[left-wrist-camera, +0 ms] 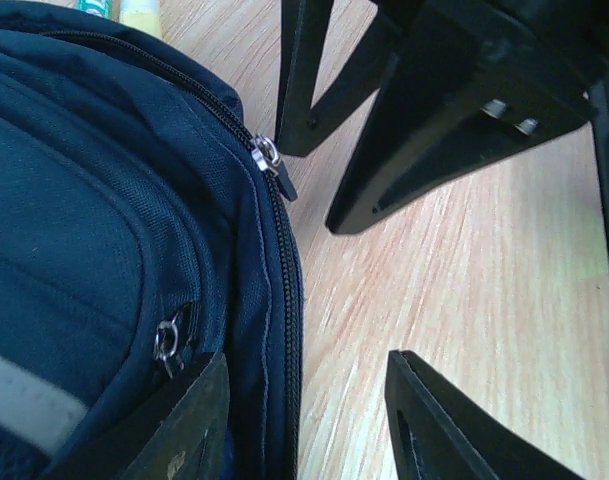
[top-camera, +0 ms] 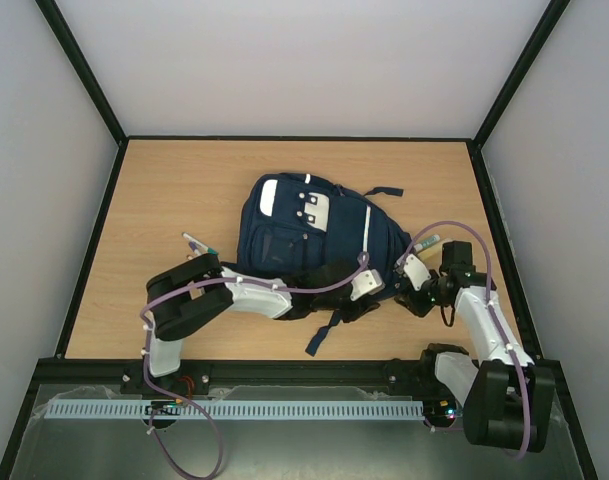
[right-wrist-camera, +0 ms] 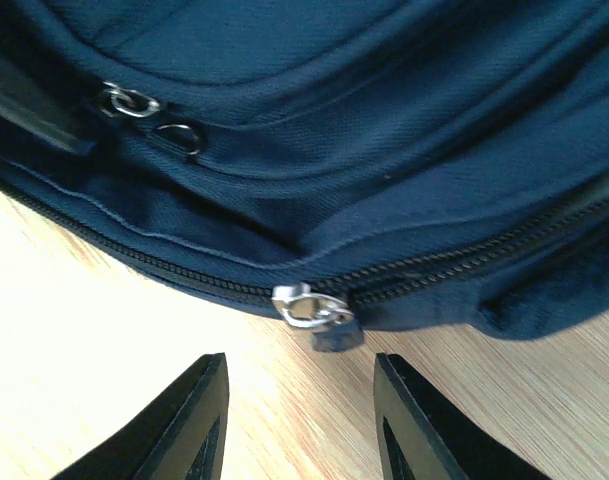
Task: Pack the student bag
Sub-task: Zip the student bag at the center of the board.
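The student bag (top-camera: 314,238), a large navy backpack with white stripes, lies in the middle of the wooden table (top-camera: 164,200). Both grippers meet at its lower right side. My left gripper (top-camera: 380,288) (left-wrist-camera: 304,405) is open, with one finger (left-wrist-camera: 179,425) lying over the bag's fabric and the closed zipper seam (left-wrist-camera: 289,300) running between the jaws. My right gripper (top-camera: 404,290) (right-wrist-camera: 299,405) is open over bare wood, just short of a silver zipper slider (right-wrist-camera: 309,308) (left-wrist-camera: 267,155). Nothing is held by either gripper.
A pen (top-camera: 196,243) lies on the table left of the bag, by the left arm's elbow. A pale marker-like stick (top-camera: 427,241) (left-wrist-camera: 139,12) lies right of the bag. A dark strap trails toward the near edge. Walls close in the table.
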